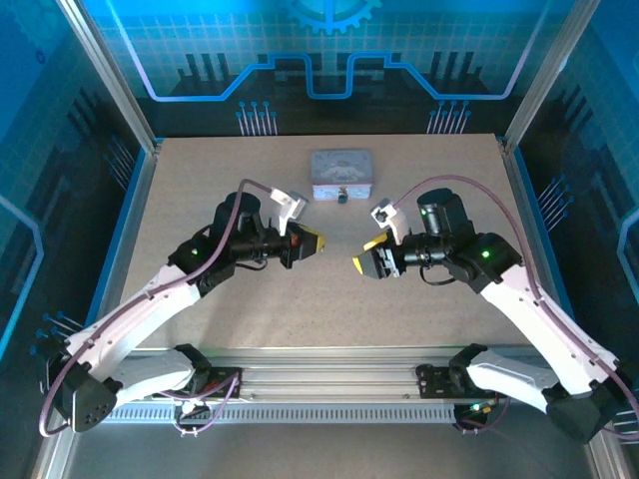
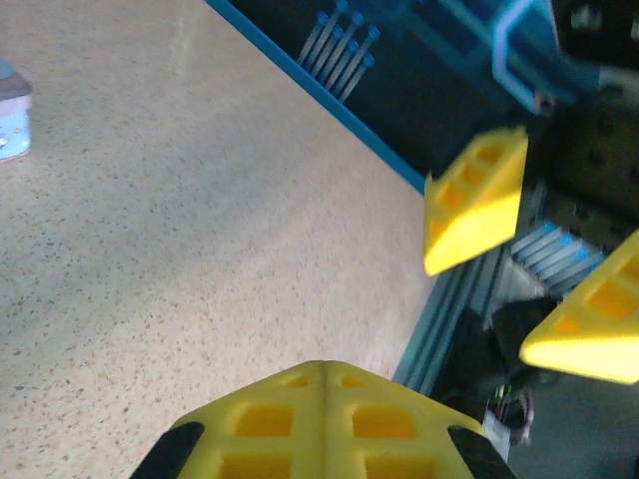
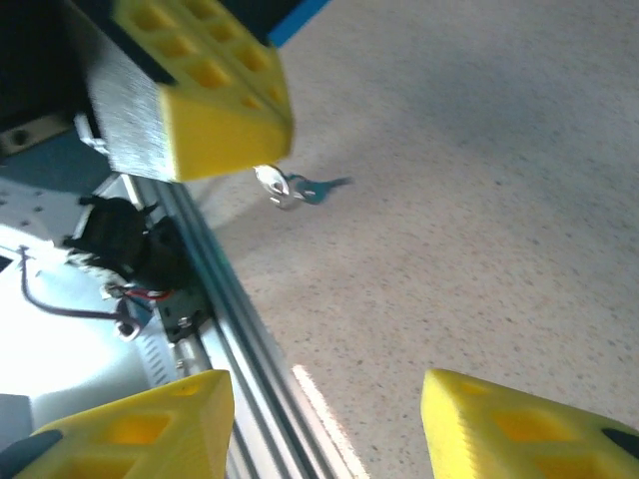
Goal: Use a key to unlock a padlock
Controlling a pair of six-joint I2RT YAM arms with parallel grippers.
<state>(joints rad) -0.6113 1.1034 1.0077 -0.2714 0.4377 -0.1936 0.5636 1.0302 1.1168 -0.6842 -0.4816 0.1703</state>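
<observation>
Tabletop [image 1: 200,200]: speckled beige board, blue-lit frame on three sides.

Left arm [image 1: 150,299] and right arm [image 1: 539,299]: both reach inward from the near edge, wrists facing each other over the middle of the tabletop.

Tin [image 1: 341,175]: silver-grey, rounded rectangle, lying flat at far centre, well beyond both wrists.

Left gripper [image 1: 314,242]: left of centre, pointing right. Its yellow fingers [image 2: 319,419] are pressed together, the seam between them tight in the left wrist view.

Right gripper [image 1: 365,255]: right of centre, pointing left, tips near the left gripper's tips but apart from them. Its fingers [image 3: 140,419] are spread, with bare tabletop showing between them.

Padlock [image 1: 341,196]: small dark item hanging from the clasp at the near edge of the tin, at its middle. Too small to make out the shackle.

Key [image 3: 300,188]: tiny, silvery head with a bluish blade, right at the lower tip of the left gripper in the right wrist view. Cannot tell whether it is pinched there or lies on the tabletop below.
</observation>
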